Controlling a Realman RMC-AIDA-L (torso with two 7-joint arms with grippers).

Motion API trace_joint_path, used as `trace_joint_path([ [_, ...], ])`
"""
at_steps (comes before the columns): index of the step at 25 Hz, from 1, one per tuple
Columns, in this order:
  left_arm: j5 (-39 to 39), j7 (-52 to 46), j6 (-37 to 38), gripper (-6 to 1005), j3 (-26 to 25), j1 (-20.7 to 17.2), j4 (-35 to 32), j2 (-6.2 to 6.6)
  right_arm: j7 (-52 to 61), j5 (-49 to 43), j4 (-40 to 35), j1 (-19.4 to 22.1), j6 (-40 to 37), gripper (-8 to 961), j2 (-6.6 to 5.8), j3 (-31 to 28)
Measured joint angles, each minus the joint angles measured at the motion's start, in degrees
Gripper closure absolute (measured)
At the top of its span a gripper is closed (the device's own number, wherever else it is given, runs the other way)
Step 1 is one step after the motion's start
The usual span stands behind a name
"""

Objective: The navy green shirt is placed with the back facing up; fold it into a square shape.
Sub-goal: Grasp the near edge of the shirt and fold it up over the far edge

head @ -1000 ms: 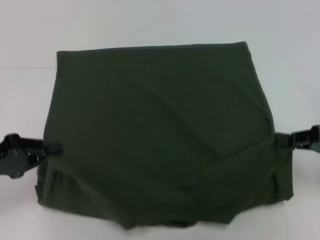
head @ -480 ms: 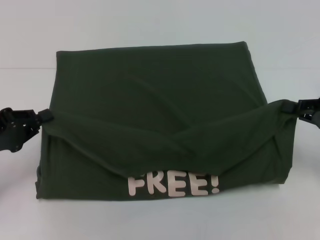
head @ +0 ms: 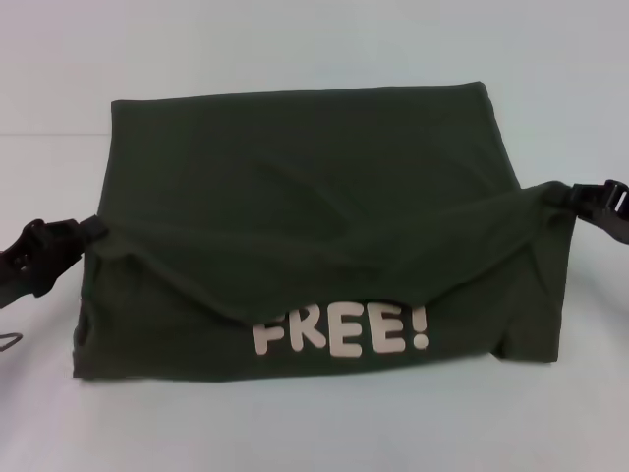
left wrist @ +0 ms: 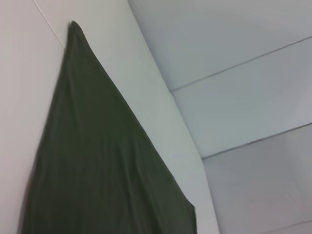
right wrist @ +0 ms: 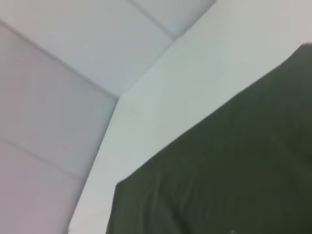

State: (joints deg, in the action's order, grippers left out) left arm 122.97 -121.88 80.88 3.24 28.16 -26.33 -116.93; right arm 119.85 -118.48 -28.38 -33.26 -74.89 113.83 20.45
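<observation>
Navy green shirt [head: 305,197] on white table [head: 295,433], near half lifted, "FREE!" lettering [head: 339,331] exposed. Left gripper [head: 90,230] and right gripper [head: 562,197] each pinch a side corner. Cloth sags between: soft, light, limp; best held by both corners, taut

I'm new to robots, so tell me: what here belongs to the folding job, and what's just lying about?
Part of the job:
- green shirt
- left gripper, pinching its left edge
- right gripper, pinching its right edge

Just there:
- white table
- thin wire by the left arm
</observation>
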Motion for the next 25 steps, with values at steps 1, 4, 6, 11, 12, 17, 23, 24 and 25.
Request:
trace_joint_path([
  [1, -0.7, 0.8, -0.6, 951, 0.0, 0.1, 0.1, -0.41, -0.8, 0.7, 0.1, 0.1, 0.9, 888, 0.22, 0.0],
  [4, -2.6, 3.0, -1.8, 951, 0.1, 0.2, 0.3, -0.99, -2.4, 1.5, 0.5, 0.1, 2.4, 889, 0.67, 0.3],
  [6, -3.7, 4.1, -2.2, 951, 0.1, 0.3, 0.4, -1.07, -3.0, 1.6, 0.5, 0.1, 2.9, 889, 0.94, 0.1],
  [11, -6.1, 6.0, -2.5, 952, 0.2, 0.3, 0.7, -1.09, -6.1, 4.7, 1.0, 0.6, 3.0, 889, 1.64, -0.4],
  [12, -6.4, 6.3, -2.5, 952, 0.2, 0.3, 0.9, -1.10, -6.7, 5.7, 1.1, 0.8, 3.0, 889, 1.80, -0.4],
  [17, -8.4, 8.3, -3.6, 951, 0.1, 0.2, 2.7, -1.11, -7.6, 6.7, 2.0, 1.0, 4.8, 888, 2.00, 0.1],
  [23, -10.6, 9.8, -5.0, 950, 0.0, 0.0, 3.6, -1.69, -7.9, 6.7, 3.0, 0.7, 6.7, 888, 2.28, 0.0],
  [24, -10.7, 10.0, -5.1, 950, 0.0, 0.0, 3.8, -1.71, -8.2, 6.7, 3.0, 0.7, 6.7, 889, 2.40, -0.1],
  [25, -10.7, 10.1, -5.1, 950, 0.0, 0.0, 4.0, -1.72, -8.3, 6.8, 3.1, 0.7, 6.7, 889, 2.52, -0.2],
])
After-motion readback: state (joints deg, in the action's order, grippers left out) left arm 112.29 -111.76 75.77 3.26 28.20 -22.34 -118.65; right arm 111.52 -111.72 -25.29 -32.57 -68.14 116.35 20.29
